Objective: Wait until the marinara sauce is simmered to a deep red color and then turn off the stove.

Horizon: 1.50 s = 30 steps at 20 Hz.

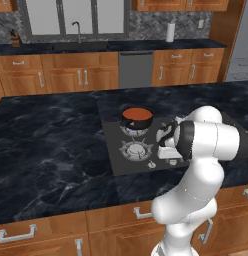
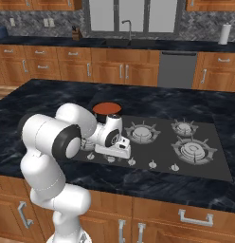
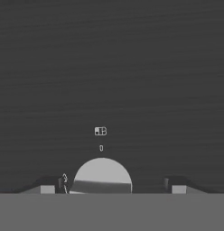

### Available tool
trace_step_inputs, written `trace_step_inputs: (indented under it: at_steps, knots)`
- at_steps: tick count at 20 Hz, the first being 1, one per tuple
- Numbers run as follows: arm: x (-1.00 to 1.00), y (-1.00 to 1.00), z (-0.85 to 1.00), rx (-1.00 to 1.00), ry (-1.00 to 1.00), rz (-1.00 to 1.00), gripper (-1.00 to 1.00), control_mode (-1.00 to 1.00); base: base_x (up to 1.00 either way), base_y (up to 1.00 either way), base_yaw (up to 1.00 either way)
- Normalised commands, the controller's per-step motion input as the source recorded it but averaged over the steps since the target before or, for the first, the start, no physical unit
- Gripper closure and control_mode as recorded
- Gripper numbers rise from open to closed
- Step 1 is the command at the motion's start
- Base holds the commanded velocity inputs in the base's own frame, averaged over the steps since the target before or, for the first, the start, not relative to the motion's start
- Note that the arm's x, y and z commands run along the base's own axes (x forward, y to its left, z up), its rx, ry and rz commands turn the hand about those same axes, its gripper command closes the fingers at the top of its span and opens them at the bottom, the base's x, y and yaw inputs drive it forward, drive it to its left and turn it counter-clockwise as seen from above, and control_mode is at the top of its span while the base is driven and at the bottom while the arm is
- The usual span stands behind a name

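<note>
The marinara sauce (image 1: pixel 137 114) sits on the stove's (image 2: pixel 204 163) rear-left burner, behind the knobs (image 2: pixel 152 164).

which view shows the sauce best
The left base view: the sauce shows as a full orange-red disc in its pot on the back burner. In the right base view the arm covers its near edge. The hand view faces a knob.

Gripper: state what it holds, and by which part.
Nothing held. The gripper is open, its finger tips standing either side of a round silver knob on the flat dark grey stove, without touching it.
</note>
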Motion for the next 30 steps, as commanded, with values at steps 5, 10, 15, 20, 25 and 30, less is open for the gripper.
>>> trace_step_inputs:
  at_steps: [5,10,15,20,25,30]
  knots:
    - [0.00,0.00,0.00,0.00,0.00,0.00,1.00,-1.00,0.00,0.00,0.00]
    - [0.00,0.00,0.00,0.00,0.00,0.00,1.00,-1.00,0.00,0.00,0.00]
    - [0.00,0.00,0.00,0.00,0.00,0.00,1.00,-1.00,0.00,0.00,0.00]
    - [0.00,0.00,0.00,0.00,0.00,0.00,1.00,-1.00,0.00,0.00,0.00]
    - [0.00,0.00,0.00,0.00,0.00,0.00,1.00,-1.00,0.00,0.00,0.00]
    - [0.00,0.00,0.00,0.00,0.00,0.00,1.00,-1.00,0.00,0.00,0.00]
